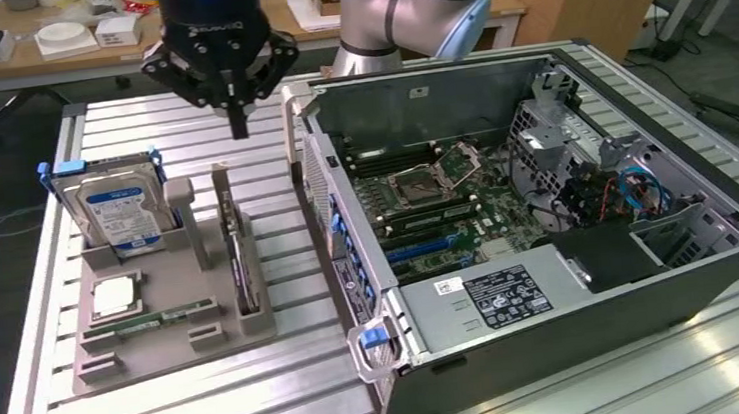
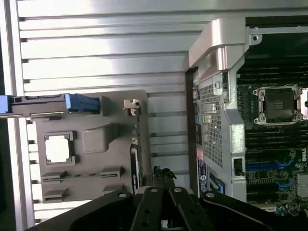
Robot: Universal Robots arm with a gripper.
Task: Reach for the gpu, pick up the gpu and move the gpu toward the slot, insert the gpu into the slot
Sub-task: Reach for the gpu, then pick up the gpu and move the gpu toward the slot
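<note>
We see our gripper (image 1: 237, 118) pinched shut and empty; the gpu (image 1: 239, 269) stands at its six o'clock, edge-on, fan hidden.

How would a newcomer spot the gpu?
Left of the open computer case in the exterior view sits a grey tray. The gpu stands on edge along the tray's side nearest the case. Unlike the blue-labelled hard drive and flat memory stick, it is a thin dark card.

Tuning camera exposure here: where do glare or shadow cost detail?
Exterior view: light glares off the table slats beside the computer case, whose interior is dimmer. Wrist view: the slats wash out near white, while the gripper reads as a dark silhouette.
</note>
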